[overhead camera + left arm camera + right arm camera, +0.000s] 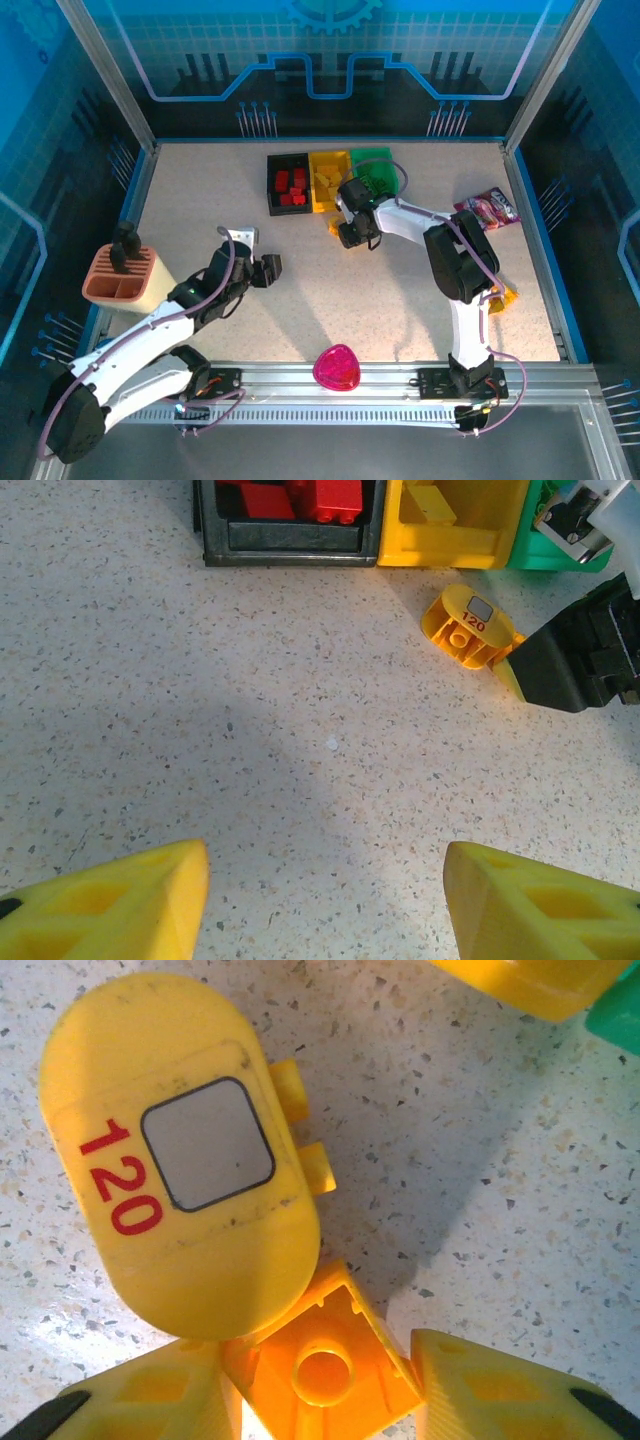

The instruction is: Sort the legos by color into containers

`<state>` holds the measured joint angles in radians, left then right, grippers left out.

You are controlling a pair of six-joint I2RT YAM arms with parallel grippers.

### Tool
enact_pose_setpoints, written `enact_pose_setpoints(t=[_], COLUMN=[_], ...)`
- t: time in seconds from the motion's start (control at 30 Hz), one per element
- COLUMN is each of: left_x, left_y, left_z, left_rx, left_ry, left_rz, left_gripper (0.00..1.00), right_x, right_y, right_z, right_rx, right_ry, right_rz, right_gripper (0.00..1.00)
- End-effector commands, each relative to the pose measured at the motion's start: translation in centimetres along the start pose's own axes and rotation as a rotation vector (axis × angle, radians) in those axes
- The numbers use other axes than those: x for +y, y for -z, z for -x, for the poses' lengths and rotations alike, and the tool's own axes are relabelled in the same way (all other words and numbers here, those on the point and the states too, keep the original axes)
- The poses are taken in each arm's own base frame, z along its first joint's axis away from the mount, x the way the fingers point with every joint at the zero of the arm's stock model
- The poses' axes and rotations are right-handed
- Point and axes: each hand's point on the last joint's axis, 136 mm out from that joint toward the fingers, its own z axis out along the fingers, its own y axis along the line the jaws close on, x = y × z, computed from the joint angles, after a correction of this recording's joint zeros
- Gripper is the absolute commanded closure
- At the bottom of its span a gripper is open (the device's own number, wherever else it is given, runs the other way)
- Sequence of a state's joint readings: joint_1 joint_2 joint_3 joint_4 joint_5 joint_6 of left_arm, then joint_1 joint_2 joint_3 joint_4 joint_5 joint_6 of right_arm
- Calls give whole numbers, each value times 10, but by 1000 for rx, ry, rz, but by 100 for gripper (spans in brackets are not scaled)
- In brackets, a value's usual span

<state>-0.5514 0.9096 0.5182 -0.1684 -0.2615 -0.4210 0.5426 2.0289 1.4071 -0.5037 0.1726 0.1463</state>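
Red "120" printed on the flat top of the rounded yellow lego piece (185, 1160)

Three bins (329, 154), one pink dish (337, 368), one peach holder (140, 287), one snack packet (487, 210).

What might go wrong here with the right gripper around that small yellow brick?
The small yellow brick sits skewed between the fingers of the right gripper, so it may twist or pop out when lifted. The rounded yellow 120 piece appears to touch it and may get dragged or knocked toward the yellow bin.
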Motion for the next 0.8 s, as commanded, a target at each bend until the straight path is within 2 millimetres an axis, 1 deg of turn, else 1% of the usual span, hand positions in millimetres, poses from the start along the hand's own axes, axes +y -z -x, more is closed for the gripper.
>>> enact_pose_setpoints(t=[0.0,0.1,0.23,0.33,0.4,0.53,0.67,0.77], left_x=[8,8,9,8,8,12,14,15], left_y=[2,1,0,-2,-5,-6,-2,0], left_z=[1,0,0,-6,-13,-25,-27,-28], left_rx=[-17,-19,-25,-11,5,30,27,31], left_ry=[21,19,20,27,42,68,77,74], left_rz=[28,29,29,15,5,10,9,13], left_gripper=[36,36,37,37,37,38,38,38], right_x=[11,12,8,4,1,-5,-13,-18], right_y=[13,29,53,71,81,90,92,91], right_z=[-8,-5,6,22,38,67,96,114], right_rx=[10,-20,-73,-117,-146,-167,-181,-190], right_ry=[18,18,15,24,24,22,5,-11], right_rz=[-6,-12,-27,-38,-40,-36,-30,-16], right_gripper=[59,60,61,61,61,61,61,61])
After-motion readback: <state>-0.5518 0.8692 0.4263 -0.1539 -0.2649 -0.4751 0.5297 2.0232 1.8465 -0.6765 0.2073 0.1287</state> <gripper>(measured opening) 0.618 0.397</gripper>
